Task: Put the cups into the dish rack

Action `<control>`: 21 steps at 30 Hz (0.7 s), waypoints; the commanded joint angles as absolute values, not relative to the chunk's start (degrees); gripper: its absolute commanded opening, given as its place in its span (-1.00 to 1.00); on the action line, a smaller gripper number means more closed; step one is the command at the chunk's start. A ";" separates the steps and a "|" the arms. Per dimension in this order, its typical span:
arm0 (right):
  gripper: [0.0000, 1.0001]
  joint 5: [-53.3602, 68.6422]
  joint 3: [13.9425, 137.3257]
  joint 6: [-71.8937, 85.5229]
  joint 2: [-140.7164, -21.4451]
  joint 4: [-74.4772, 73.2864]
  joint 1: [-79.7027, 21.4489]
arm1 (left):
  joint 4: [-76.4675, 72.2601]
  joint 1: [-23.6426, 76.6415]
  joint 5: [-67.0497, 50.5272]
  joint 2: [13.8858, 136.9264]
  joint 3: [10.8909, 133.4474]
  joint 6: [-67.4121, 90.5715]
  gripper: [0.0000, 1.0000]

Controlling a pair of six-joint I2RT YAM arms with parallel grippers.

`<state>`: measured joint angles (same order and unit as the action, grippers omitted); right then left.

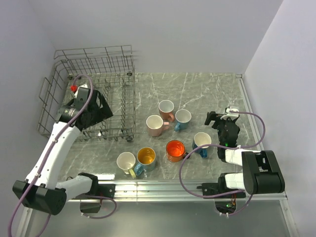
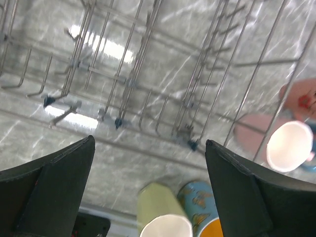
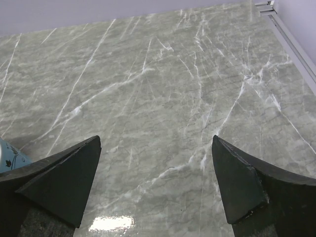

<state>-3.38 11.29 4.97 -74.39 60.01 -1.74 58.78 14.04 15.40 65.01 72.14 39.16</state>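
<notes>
The dish rack (image 1: pixel 123 106) stands at the back left, its wire tines (image 2: pixel 133 74) filling the left wrist view. My left gripper (image 1: pixel 103 109) hovers open over the rack's floor (image 2: pixel 150 148), holding nothing. Several cups stand on the table outside the rack: salmon (image 1: pixel 166 109), pale pink (image 1: pixel 155 125), light blue (image 1: pixel 183 118), dark blue (image 1: pixel 202 142), orange (image 1: pixel 175 150), teal (image 1: pixel 146 158) and pale yellow (image 1: pixel 126 163). The left wrist view shows the pale yellow cup (image 2: pixel 158 210) and the teal cup (image 2: pixel 202 202) past the rack's edge. My right gripper (image 1: pixel 219 114) is open over bare marble (image 3: pixel 155 143), right of the light blue cup.
A metal rail (image 1: pixel 187 186) runs along the table's near edge and another along the right side (image 1: pixel 249 116). White walls close in the back and both sides. A sliver of a blue cup (image 3: pixel 7 155) shows at the left edge of the right wrist view.
</notes>
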 commanded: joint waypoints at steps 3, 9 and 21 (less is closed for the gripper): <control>0.99 -3.60 12.83 4.13 -74.27 62.84 -1.93 | 58.44 15.73 15.29 62.05 72.94 39.46 0.99; 0.99 -3.52 12.92 4.13 -74.27 62.84 -2.02 | 60.37 15.82 20.03 60.73 76.37 41.22 0.99; 0.99 -3.52 13.01 4.04 -74.36 62.67 -2.02 | 75.93 15.91 16.18 60.82 82.34 46.14 0.93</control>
